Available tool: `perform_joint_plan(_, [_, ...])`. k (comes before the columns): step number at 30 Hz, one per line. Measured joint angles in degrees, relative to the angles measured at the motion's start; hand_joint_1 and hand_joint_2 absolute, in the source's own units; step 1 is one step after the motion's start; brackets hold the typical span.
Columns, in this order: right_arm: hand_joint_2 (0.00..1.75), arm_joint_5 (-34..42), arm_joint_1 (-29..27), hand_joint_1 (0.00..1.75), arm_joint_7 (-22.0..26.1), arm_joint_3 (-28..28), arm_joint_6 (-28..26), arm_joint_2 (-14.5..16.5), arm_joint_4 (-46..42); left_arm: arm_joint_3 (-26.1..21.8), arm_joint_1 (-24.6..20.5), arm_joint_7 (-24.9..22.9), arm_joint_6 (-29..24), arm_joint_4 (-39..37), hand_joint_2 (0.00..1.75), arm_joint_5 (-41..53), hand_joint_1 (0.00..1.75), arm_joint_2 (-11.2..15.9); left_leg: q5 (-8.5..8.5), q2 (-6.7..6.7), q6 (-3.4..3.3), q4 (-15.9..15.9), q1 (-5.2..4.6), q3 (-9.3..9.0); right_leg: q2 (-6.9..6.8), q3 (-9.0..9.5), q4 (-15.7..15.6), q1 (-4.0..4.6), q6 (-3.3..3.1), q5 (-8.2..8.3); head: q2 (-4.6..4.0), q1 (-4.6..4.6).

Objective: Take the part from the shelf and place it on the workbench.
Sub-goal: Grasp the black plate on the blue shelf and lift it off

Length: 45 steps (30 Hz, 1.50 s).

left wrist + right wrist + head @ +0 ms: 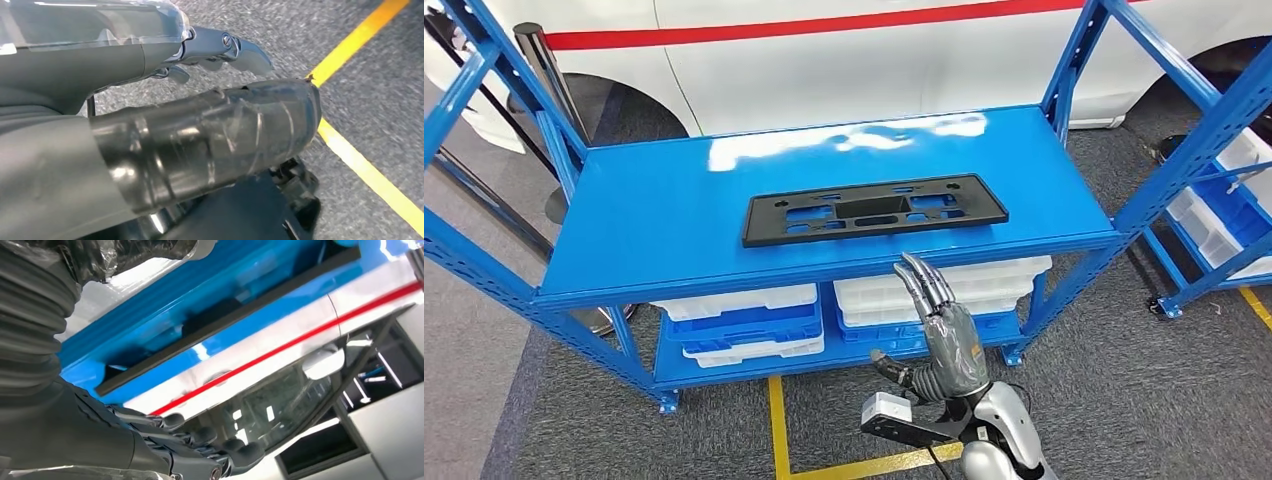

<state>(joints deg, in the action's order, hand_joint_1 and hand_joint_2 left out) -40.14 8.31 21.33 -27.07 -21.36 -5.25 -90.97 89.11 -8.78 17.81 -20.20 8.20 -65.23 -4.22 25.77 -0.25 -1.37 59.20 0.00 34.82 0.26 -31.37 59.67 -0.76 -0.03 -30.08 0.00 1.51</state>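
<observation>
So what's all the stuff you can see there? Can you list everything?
Part: one, black, flat on the shelf's top board.
Shelf: one, blue, in front of the robot.
Trays: several, white and blue, stacked on the lower board.
Second rack: one, blue, to the right, holding white bins.
Car: one, white with a red stripe, behind the shelf.
Floor lines: yellow, on grey floor.
Right hand: one, grey, fingers spread, in front of the shelf edge, empty.
Left hand: one, grey, hanging over the floor.

Bright overhead light, glare on shelf (844, 140)
</observation>
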Motion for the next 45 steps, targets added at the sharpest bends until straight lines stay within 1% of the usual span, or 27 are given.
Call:
perform_joint_plan(2, [1.75,-0.23,0.25,0.0,-0.2,0.16,0.2,-0.53,-0.11,0.0,0.12,0.03,0.0,-0.01,0.0,0.01,0.0,0.0,-0.16,-0.01,-0.44,-0.99,0.29,-0.77,-0.18,-0.08,0.9,0.05,0.56,-0.74,0.0,0.07])
perform_joint_plan(3, [1.75,-0.35,0.43,0.0,-0.27,0.23,0.27,-0.8,-0.18,0.0,0.1,0.05,0.01,-0.01,0.0,0.01,0.0,0.0,-0.19,0.03,-0.72,-1.5,0.45,-1.25,-0.23,-1.03,2.97,0.08,0.75,-1.81,0.0,0.11])
perform_joint_plan(6, [1.75,-0.82,0.59,0.0,-0.52,0.4,0.57,-1.63,-0.26,0.0,-0.01,0.08,0.07,0.0,0.0,0.03,0.0,-0.03,0.4,0.09,-1.3,-1.78,0.46,-2.11,-0.22,-7.17,13.35,-0.04,1.04,-5.48,0.0,0.16])
perform_joint_plan(7, [1.75,-0.94,0.55,0.0,-0.62,0.44,0.7,-1.87,-0.25,0.0,0.01,0.08,0.08,0.0,0.0,0.03,0.0,-0.04,0.73,0.06,-1.34,-1.72,0.45,-2.42,-0.23,-8.78,15.24,-0.08,1.13,-5.31,0.0,0.16])
perform_joint_plan(8, [1.75,-1.02,0.55,0.0,-0.7,0.46,0.84,-2.08,-0.25,0.0,0.04,0.09,0.09,0.0,0.0,0.03,0.0,-0.05,1.08,0.0,-1.31,-1.64,0.45,-2.8,-0.24,-9.41,15.14,-0.14,1.19,-4.03,0.0,0.16])
perform_joint_plan(9, [1.75,-1.09,0.59,0.0,-0.78,0.51,1.01,-2.31,-0.24,0.0,0.05,0.09,0.09,0.0,0.0,0.04,0.0,-0.07,1.51,-0.08,-1.22,-1.51,0.47,-3.29,-0.25,-8.96,12.92,-0.21,1.2,-1.71,0.0,0.17])
perform_joint_plan(10, [1.75,-1.16,0.64,0.0,-0.88,0.57,1.17,-2.54,-0.24,0.0,0.06,0.09,0.1,0.0,0.0,0.06,0.0,-0.09,2.05,-0.16,-1.04,-1.32,0.48,-3.81,-0.26,-7.76,9.19,-0.3,1.14,1.07,0.0,0.18])
perform_joint_plan(11, [1.75,-1.27,0.72,0.0,-0.99,0.61,1.32,-2.74,-0.23,0.0,0.04,0.09,0.11,0.0,0.0,0.08,0.0,-0.11,2.59,-0.21,-0.75,-1.07,0.36,-4.17,-0.27,-6.4,5.71,-0.25,1.06,2.94,0.0,0.19])
perform_joint_plan(12, [1.75,-1.4,0.8,0.0,-1.1,0.65,1.43,-2.91,-0.22,0.0,0.01,0.08,0.12,0.0,0.0,0.09,0.0,-0.12,3.08,-0.25,-0.42,-0.82,0.25,-4.37,-0.23,-5.26,3.02,-0.24,0.9,4.04,0.0,0.19])
perform_joint_plan(13, [1.75,-1.49,0.84,0.0,-1.2,0.66,1.48,-3.0,-0.22,0.0,-0.02,0.08,0.13,0.0,0.0,0.1,0.0,-0.12,3.44,-0.25,-0.11,-0.64,0.14,-4.44,-0.19,-4.67,1.6,-0.18,0.73,4.26,0.0,0.17])
perform_joint_plan(15, [1.75,-1.58,0.85,0.0,-1.29,0.67,1.53,-3.04,-0.24,0.0,-0.06,0.07,0.13,0.0,0.0,0.1,0.0,-0.11,3.71,-0.25,0.21,-0.51,0.03,-4.41,-0.1,-4.46,1.22,-0.13,0.47,3.86,0.0,0.13])
perform_joint_plan(24, [1.75,-1.63,0.87,0.0,-1.32,0.69,1.55,-3.09,-0.24,0.0,-0.05,0.07,0.13,0.0,0.0,0.1,0.0,-0.11,3.71,-0.23,0.34,-0.69,0.04,-4.51,-0.01,-4.47,1.26,0.0,0.27,3.74,0.0,0.16])
perform_joint_plan(27, [1.75,-1.69,0.96,0.0,-1.37,0.75,1.55,-3.31,-0.29,0.0,-0.14,0.07,0.12,0.0,0.0,0.1,0.0,-0.1,4.3,-0.14,0.91,-0.4,0.14,-4.63,0.04,-4.01,0.92,-0.16,-0.39,3.5,0.0,0.15])
perform_joint_plan(28, [1.75,-1.75,1.05,0.0,-1.39,0.78,1.57,-3.36,-0.31,0.0,-0.2,0.08,0.12,0.0,0.0,0.13,0.0,-0.09,5.49,-0.1,1.29,1.99,0.24,-3.52,-0.02,-3.63,0.72,-0.27,-0.78,3.32,0.0,0.13])
perform_joint_plan(29, [1.75,-1.86,1.12,0.0,-1.47,0.8,1.82,-3.45,-0.32,0.0,-0.2,0.08,0.13,0.0,0.0,0.18,0.0,-0.09,6.74,-0.06,1.63,6.44,0.34,-0.84,-0.06,-3.07,0.54,-0.37,-1.11,2.96,0.0,0.1])
perform_joint_plan(31, [1.75,-2.51,1.44,0.0,-1.94,0.82,2.99,-3.87,-0.15,0.0,-0.26,0.03,0.15,-0.01,0.0,0.49,0.0,-0.05,4.1,-0.05,0.96,6.59,0.1,1.49,-0.03,-1.49,0.35,-0.21,-0.95,1.6,0.0,0.08])
perform_joint_plan(32, [1.75,-2.85,1.55,0.0,-2.2,0.82,3.69,-4.12,-0.02,0.0,-0.27,-0.01,0.16,-0.02,0.0,0.64,0.0,-0.04,1.98,-0.06,0.4,4.45,-0.1,1.55,0.02,-0.87,0.19,-0.15,-0.59,1.05,0.0,0.09])
perform_joint_plan(33, [1.75,-3.17,1.69,0.0,-2.42,0.82,4.21,-4.35,0.1,0.0,-0.33,-0.04,0.17,-0.02,0.0,0.76,0.0,-0.02,-0.26,-0.09,-0.23,0.13,-0.33,0.02,0.03,-0.36,-0.09,-0.11,-0.13,0.7,0.0,0.1])
perform_joint_plan(35, [1.75,-3.53,1.89,0.0,-2.59,0.81,4.73,-4.71,0.2,0.0,-0.27,-0.11,0.19,-0.02,0.0,0.82,0.0,-0.02,-0.27,-0.11,-0.59,-1.03,-0.08,-0.74,-0.11,-0.07,-0.3,-0.03,0.53,0.47,0.0,0.13])
perform_joint_plan(36, [1.75,-3.73,2.1,0.0,-2.68,0.8,5.01,-4.98,0.25,0.0,-0.26,-0.13,0.2,-0.02,0.0,0.85,0.0,-0.02,-0.35,-0.09,-0.77,-1.68,0.08,-1.3,-0.17,-0.39,0.65,0.01,0.81,-0.09,0.0,0.15])
perform_joint_plan(38, [1.75,-4.03,2.45,0.0,-2.8,0.79,5.5,-5.55,0.43,0.0,-0.37,-0.16,0.26,-0.02,0.0,0.92,0.0,-0.05,-0.21,-0.01,-1.18,-2.34,0.18,-2.17,-0.25,-3.27,6.06,-0.04,1.2,-2.34,0.0,0.19])
perform_joint_plan(39, [1.75,-4.14,2.51,0.0,-2.87,0.77,5.76,-5.8,0.57,0.0,-0.43,-0.17,0.3,-0.02,0.0,0.94,0.0,-0.07,0.02,0.01,-1.37,-2.31,0.14,-2.36,-0.25,-5.57,9.78,-0.05,1.32,-3.54,0.0,0.19])
perform_joint_plan(40, [1.75,-4.21,2.49,0.0,-2.96,0.75,5.99,-6.04,0.73,0.0,-0.43,-0.17,0.32,-0.02,0.0,0.95,0.0,-0.09,0.28,0.01,-1.49,-2.23,0.11,-2.54,-0.25,-7.63,12.76,-0.06,1.39,-4.08,0.0,0.19])
perform_joint_plan(41, [1.75,-4.31,2.47,0.0,-3.08,0.72,6.34,-6.34,0.9,0.0,-0.38,-0.17,0.33,-0.02,0.0,0.95,0.0,-0.11,0.58,-0.03,-1.52,-2.15,0.1,-2.79,-0.26,-8.9,14.05,-0.08,1.42,-3.55,0.0,0.19])
perform_joint_plan(42, [1.75,-4.45,2.52,0.0,-3.21,0.68,6.74,-6.68,1.05,0.0,-0.32,-0.17,0.34,-0.02,0.0,0.96,0.0,-0.11,0.92,-0.09,-1.49,-2.04,0.11,-3.14,-0.26,-9.15,13.3,-0.11,1.42,-1.93,0.0,0.19])
perform_joint_plan(44, [1.75,-4.69,2.8,0.0,-3.4,0.57,7.37,-7.32,1.27,0.0,-0.28,-0.17,0.37,-0.02,0.0,0.97,0.0,-0.14,1.79,-0.19,-1.24,-1.69,0.15,-3.9,-0.28,-7.09,7.25,-0.19,1.31,2.58,0.0,0.2])
perform_joint_plan(45, [1.75,-4.77,2.96,0.0,-3.44,0.52,7.51,-7.53,1.34,0.0,-0.33,-0.17,0.38,-0.02,0.0,0.97,0.0,-0.16,2.3,-0.23,-0.94,-1.32,0.05,-4.11,-0.26,-5.71,4.03,-0.15,1.15,3.91,0.0,0.23])
